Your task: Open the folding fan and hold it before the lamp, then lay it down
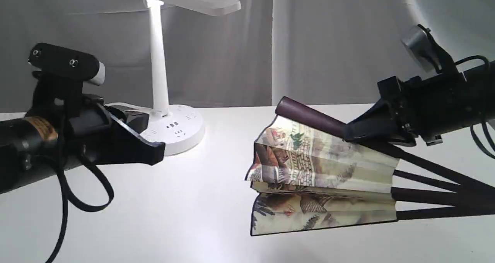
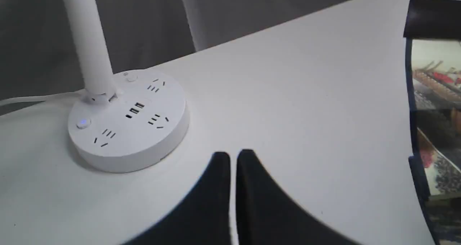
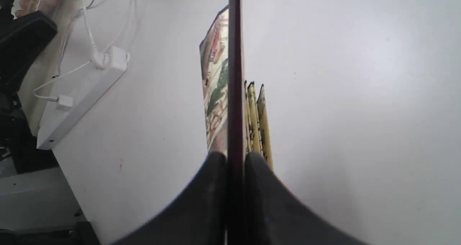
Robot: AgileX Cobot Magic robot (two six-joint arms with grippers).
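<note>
**A:** Where was the fan?

**B:** Partly spread, over the right side of the white table and well apart from the lamp. Its lowest pleats hung above the tabletop. The top guard was tilted up, clear of the surface.

**A:** Right gripper?

**B:** Clamped on that dark top guard, one finger on each side. The right wrist view showed the guard running straight out between the fingers. Painted paper sat on one side of it, and yellowish folded pleat edges on the other.

**A:** Left gripper?

**B:** Fingers together, nothing between them. It was held well up near the lamp's round base, pointing toward the fan. It wasn't touching the table.

**A:** Lamp?

**B:** Upright at the back left, with the bar head lit and a glow on the table around the base. A small blue light showed on the base.

**A:** Anything else?

**B:** A white power strip with white plugs and cords lay near the table's edge.
</note>
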